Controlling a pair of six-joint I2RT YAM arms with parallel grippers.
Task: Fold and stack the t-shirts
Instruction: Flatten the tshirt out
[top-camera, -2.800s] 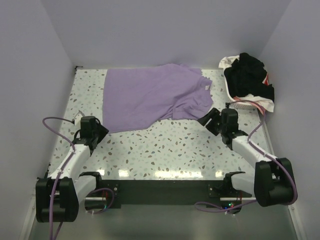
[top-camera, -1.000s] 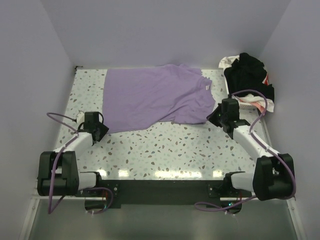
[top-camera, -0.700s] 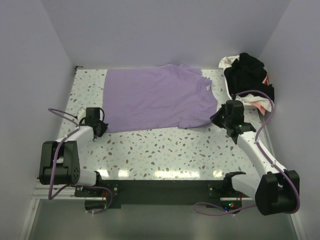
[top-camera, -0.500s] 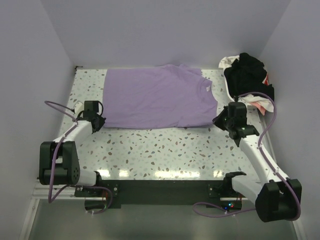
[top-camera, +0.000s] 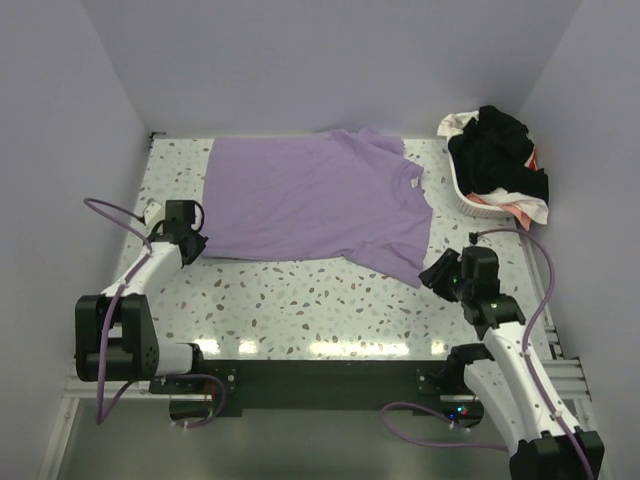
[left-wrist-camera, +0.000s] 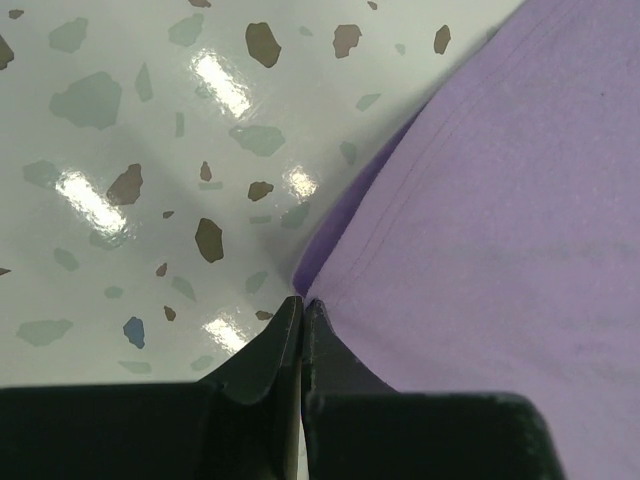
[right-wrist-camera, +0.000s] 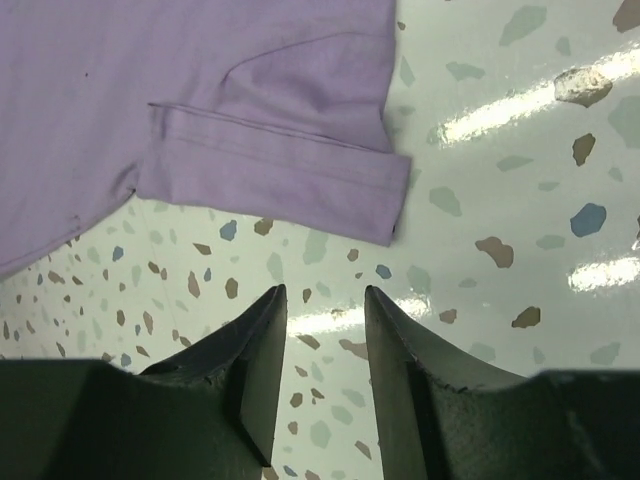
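Desk (top-camera: 330, 300): speckled, carries everything; lilac t-shirt (top-camera: 310, 200) lies on it, spread open across the far half, one layer, mostly flat, neck side toward the right, a few ripples near the collar; no fold made in it yet.

White basket (top-camera: 468, 203) sits at the far right corner of the desk, well apart from the arms; a heap of other t-shirts (top-camera: 497, 150) fills it, black on top, white and pink-red cloth showing at the edges; none of these laid out.

Left arm's fingers (left-wrist-camera: 302, 315): closed tip to tip on the near left hem corner of the lilac t-shirt, as far as the wrist view shows; a dark underside shows just at that corner, so the cloth looks slightly raised there.

Right arm's fingers (top-camera: 441, 274): apart, nothing between them; low over bare desk, just near of the sleeve (right-wrist-camera: 280, 180), not touching it.

Judgement: task at its early stage; one shirt spread and ready; every fold, the heap in the basket and the whole stack remain to do.
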